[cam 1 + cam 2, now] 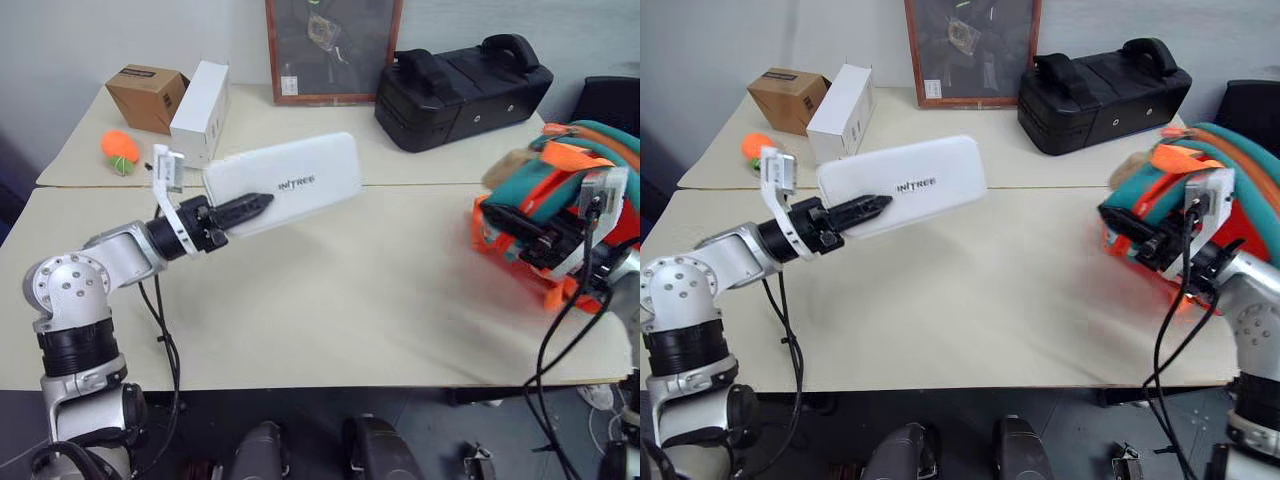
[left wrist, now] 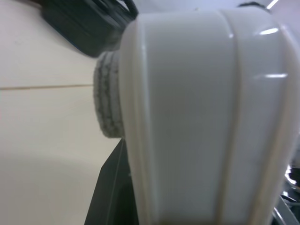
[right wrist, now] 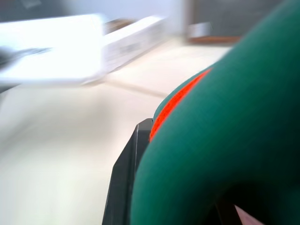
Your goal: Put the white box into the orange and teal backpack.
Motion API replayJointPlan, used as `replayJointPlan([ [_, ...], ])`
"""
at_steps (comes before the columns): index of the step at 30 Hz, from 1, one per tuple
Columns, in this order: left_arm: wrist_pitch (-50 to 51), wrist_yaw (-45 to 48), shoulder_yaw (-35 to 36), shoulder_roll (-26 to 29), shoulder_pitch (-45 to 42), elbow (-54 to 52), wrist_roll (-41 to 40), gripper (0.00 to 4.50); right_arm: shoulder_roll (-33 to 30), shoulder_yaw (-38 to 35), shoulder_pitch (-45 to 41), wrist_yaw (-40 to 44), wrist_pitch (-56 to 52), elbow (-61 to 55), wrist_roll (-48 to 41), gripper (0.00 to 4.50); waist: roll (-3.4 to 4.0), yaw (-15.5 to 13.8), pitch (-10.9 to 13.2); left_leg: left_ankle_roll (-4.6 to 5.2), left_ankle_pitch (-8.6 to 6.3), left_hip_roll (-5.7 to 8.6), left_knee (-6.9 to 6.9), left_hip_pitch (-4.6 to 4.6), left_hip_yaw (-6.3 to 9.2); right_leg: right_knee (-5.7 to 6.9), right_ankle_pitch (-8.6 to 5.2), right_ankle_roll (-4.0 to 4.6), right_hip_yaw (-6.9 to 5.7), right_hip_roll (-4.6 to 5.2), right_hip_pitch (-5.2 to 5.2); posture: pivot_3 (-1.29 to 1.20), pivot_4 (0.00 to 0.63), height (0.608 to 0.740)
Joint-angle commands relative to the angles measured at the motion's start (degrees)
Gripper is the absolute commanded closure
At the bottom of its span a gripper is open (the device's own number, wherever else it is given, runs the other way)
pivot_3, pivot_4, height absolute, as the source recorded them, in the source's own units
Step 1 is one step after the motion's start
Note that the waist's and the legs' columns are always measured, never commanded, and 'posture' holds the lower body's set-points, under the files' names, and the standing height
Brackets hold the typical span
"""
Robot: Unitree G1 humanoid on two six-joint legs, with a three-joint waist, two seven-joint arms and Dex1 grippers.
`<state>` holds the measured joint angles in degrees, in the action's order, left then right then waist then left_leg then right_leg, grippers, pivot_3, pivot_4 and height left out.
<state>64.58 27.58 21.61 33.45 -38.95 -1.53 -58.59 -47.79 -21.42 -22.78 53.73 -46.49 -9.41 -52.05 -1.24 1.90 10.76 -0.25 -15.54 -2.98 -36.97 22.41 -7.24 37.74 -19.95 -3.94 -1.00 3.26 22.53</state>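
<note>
While the left end effector (image 1: 262,204) clamps the white box (image 1: 290,180) aloft, the right end effector (image 1: 1137,236), gripping the backpack (image 1: 1230,170), should spread its mouth.

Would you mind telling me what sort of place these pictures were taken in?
Probably an office or lab room used for testing: plain beige tables pushed together against a white wall, with a cardboard box, a black hard case and a framed picture leaning there.

Glossy smooth plastic white box (image 1: 290,180), soft cloth orange and teal backpack (image 1: 560,190), matt tabletop (image 1: 350,300).
</note>
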Motion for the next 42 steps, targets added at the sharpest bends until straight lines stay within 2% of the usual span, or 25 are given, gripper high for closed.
replayJointPlan([
  [1, -4.8, 3.5, 0.2, 2.0, -3.9, -0.2, 1.5, 3.23, -3.4, 2.1, -4.3, 8.2, -3.9, -3.3, -6.3, 4.48, -0.07, -0.1, 0.0, 0.00, 0.00, -0.01, 0.01, 0.01, 0.00, -0.03, 0.00, 0.00, -0.01, 0.00, 0.01, 0.00, 0.150, 0.740],
  [9, -6.2, 12.8, 0.0, 6.4, -9.4, -2.8, -0.9, 3.23, -9.2, 5.6, -11.6, 20.5, -13.5, -3.8, -15.3, 4.48, -0.12, -0.3, 0.1, 0.14, -0.11, 0.04, -0.06, 0.39, 0.09, -0.14, 0.00, 0.00, -0.12, 0.14, 0.21, 0.00, 0.150, 0.740],
  [12, -6.5, 14.9, -1.1, 7.4, -9.4, -3.8, -0.6, 3.23, -10.1, 5.0, -12.1, 22.2, -16.2, -3.7, -18.3, 4.48, -0.12, -0.3, 0.1, 0.20, -0.16, 0.04, -0.06, 0.45, 0.14, -0.22, 0.00, 0.00, -0.17, 0.16, 0.22, 0.00, 0.150, 0.740],
  [16, -8.2, 17.2, -4.3, 7.1, -7.8, -6.0, 1.6, 3.23, -9.8, 6.1, -12.4, 23.1, -15.6, -4.0, -17.0, 4.48, -0.12, -0.3, 0.1, 0.23, -0.17, 0.06, -0.16, 0.61, 0.19, -0.25, 0.00, 0.00, -0.22, 0.18, 0.28, 0.00, 0.150, 0.740],
  [23, -17.2, 24.7, -15.1, 6.8, -6.2, -5.1, 11.9, 3.23, -10.5, 6.6, -9.7, 25.9, -14.1, -3.0, -13.9, 4.48, -0.13, -0.4, 0.1, 0.26, -0.13, 0.07, -0.20, 0.62, 0.20, -0.21, 0.00, 0.00, -0.24, 0.17, 0.28, 0.00, 0.150, 0.740],
  [26, -24.9, 28.4, -21.1, 6.9, -7.3, -0.6, 20.4, 3.23, -10.6, 6.7, -8.6, 26.7, -13.6, -3.1, -13.1, 4.48, -0.13, -0.5, 0.1, 0.27, -0.13, 0.09, -0.22, 0.62, 0.20, -0.21, 0.00, 0.00, -0.23, 0.19, 0.28, 0.00, 0.150, 0.740],
  [35, -38.4, 46.2, -33.3, 1.2, -22.6, 17.2, 32.9, 3.23, -11.4, 7.5, -4.7, 29.1, -10.8, -3.8, -9.7, 4.48, -0.16, -2.1, 0.1, 0.43, -0.15, 0.17, -0.42, 0.73, 0.24, -0.19, 0.03, -0.06, -0.29, 0.22, 0.27, 0.00, 0.150, 0.740],
  [40, -43.9, 51.4, -36.7, -5.6, -29.7, 26.8, 38.2, 3.23, -9.8, 8.7, -3.8, 28.5, -9.2, -4.8, -8.3, 4.48, -0.16, -1.9, 0.1, 0.59, -0.24, 0.22, -0.51, 0.81, 0.20, -0.21, 0.06, -0.10, -0.28, 0.27, 0.28, 0.00, 0.150, 0.740],
  [42, -47.8, 49.9, -37.6, -10.9, -32.5, 33.1, 41.0, 3.23, -8.6, 9.7, -2.8, 27.2, -7.6, -5.8, -6.9, 4.48, -0.19, -1.8, 0.1, 0.59, -0.24, 0.21, -0.51, 0.83, 0.21, -0.22, 0.06, -0.10, -0.29, 0.25, 0.31, 0.00, 0.150, 0.740],
])
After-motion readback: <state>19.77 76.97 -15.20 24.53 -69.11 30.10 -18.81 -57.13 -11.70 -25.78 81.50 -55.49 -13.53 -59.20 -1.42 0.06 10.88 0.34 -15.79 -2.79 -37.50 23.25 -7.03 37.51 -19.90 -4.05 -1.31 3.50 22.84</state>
